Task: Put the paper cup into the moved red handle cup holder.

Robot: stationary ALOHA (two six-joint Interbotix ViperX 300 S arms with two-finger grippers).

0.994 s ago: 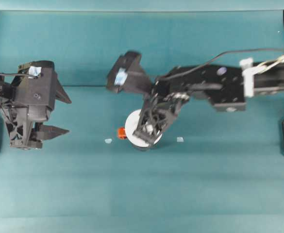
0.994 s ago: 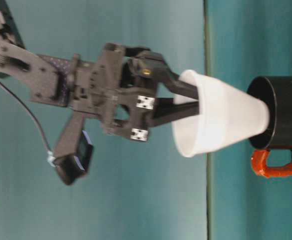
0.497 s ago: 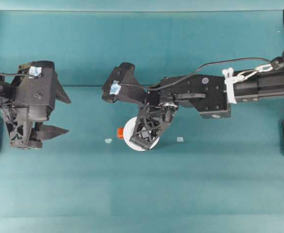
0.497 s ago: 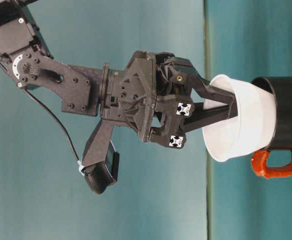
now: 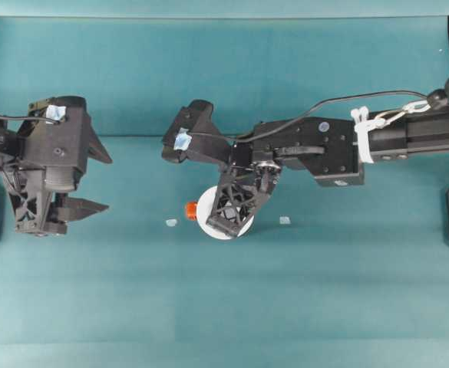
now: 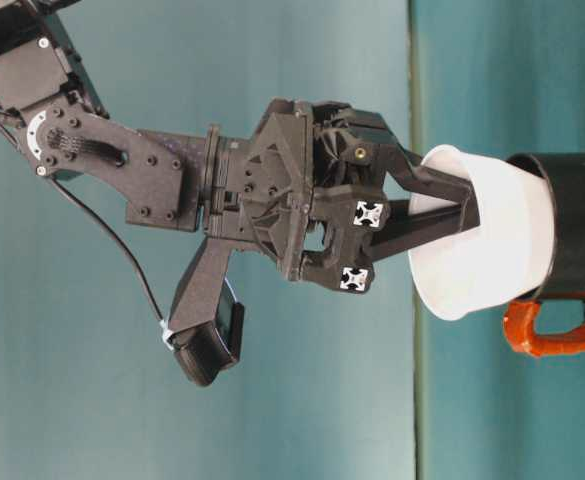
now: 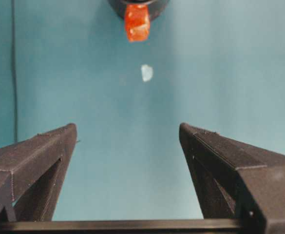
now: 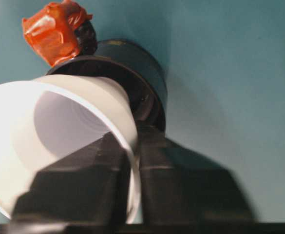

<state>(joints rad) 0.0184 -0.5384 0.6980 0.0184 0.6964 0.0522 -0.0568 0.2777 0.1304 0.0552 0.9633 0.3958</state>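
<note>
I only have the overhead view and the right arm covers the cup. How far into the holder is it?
Observer: Table-level view: the paper cup sits partly in the red handle cup holder; its rim is above the holder's.
Operator: Is the end effector gripping?
Observer: Yes. The right end effector pinches the cup's wall, one finger inside.
Operator: And the left?
Observer: The left end effector is open, its camera facing the holder's handle.

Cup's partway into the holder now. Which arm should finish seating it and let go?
Right. Its hand already pinches the paper cup rim, cup lowered into the red handle cup holder. The left hand sits open, well off to the side.
</note>
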